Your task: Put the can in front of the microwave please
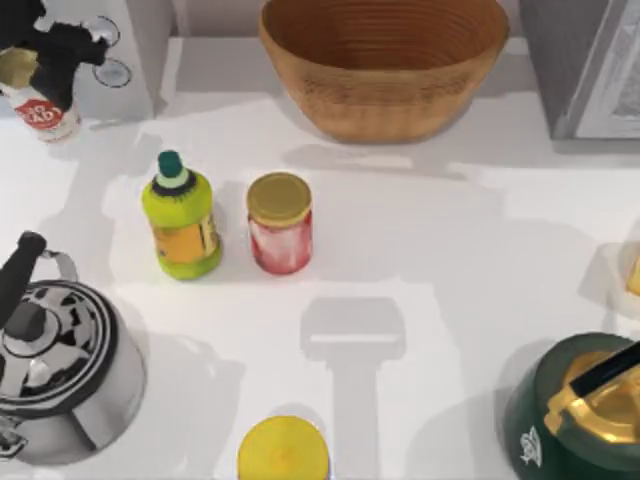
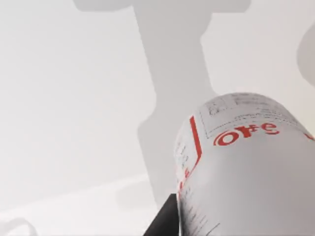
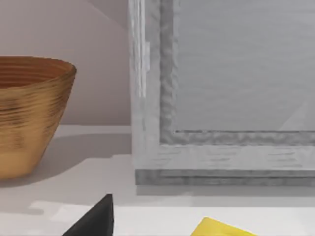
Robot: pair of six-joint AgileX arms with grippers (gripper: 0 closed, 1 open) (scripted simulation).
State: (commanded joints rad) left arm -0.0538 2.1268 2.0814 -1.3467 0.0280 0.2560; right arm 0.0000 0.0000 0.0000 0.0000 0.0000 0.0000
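Note:
The can (image 1: 42, 112), white with a red round logo and a dull gold top, hangs tilted at the table's far left. It is just in front of the light grey microwave (image 1: 120, 50) with its two silver knobs. My left gripper (image 1: 52, 60) is shut on the can's upper part. In the left wrist view the can (image 2: 246, 167) looms close beside a black finger (image 2: 165, 221), above bare white table. A black fingertip (image 3: 93, 219) of my right gripper shows in the right wrist view, facing a darker grey appliance.
A wooden bowl (image 1: 385, 60) stands at the back middle and a darker grey framed-door appliance (image 1: 590, 60) at the back right. A yellow-green bottle (image 1: 182, 220) and a red gold-lidded jar (image 1: 280, 222) stand mid-left. Along the front are a silver kettle (image 1: 55, 360), a yellow-lidded container (image 1: 283, 452) and a green kettle (image 1: 585, 415).

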